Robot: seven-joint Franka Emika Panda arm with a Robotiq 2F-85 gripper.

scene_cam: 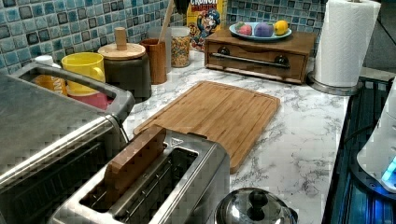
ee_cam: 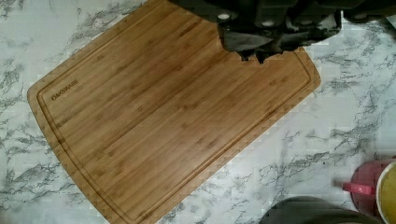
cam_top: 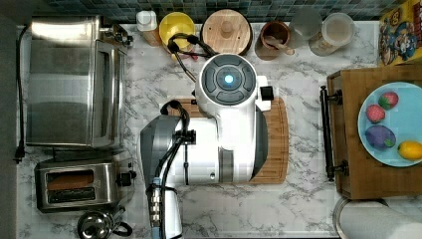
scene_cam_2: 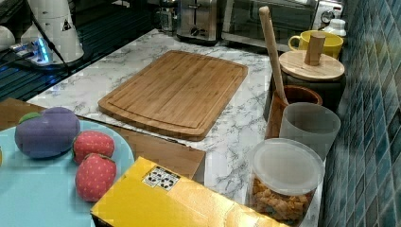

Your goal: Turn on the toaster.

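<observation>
Top view: white arm (cam_top: pixel 224 129) spread across the cutting board (cam_top: pixel 278 144), covering most of it and hiding the jaws underneath. Wrist view: jaws seen as a dark mass cut off by the picture's edge, hanging over one end of the board (ee_cam: pixel 163 116) and apart from it; nothing seen between them, and cannot tell how far open. Bare wood and marble worktop (ee_cam: pixel 327 116) below.

Toaster (cam_top: pixel 74 185) well apart from the board, past the board's edge on the top view's left, standing on the worktop just beside the larger toaster oven (cam_top: pixel 69 82). Well apart from the jaws too, which hang over the board. Black lever (cam_top: pixel 127 178) on the toaster's end facing the board. Left view: toaster (scene_cam: pixel 154 186) cut off at the bottom edge, side with the lever out of sight, a brown wooden slice (scene_cam: pixel 135 158) standing tall out of one slot. Right view: toaster (scene_cam_2: pixel 198 19) beyond the board's far end (scene_cam_2: pixel 179 87), top cut off. Shiny lid with a black knob (scene_cam: pixel 254 210) just beside the toaster, partly cut off.
</observation>
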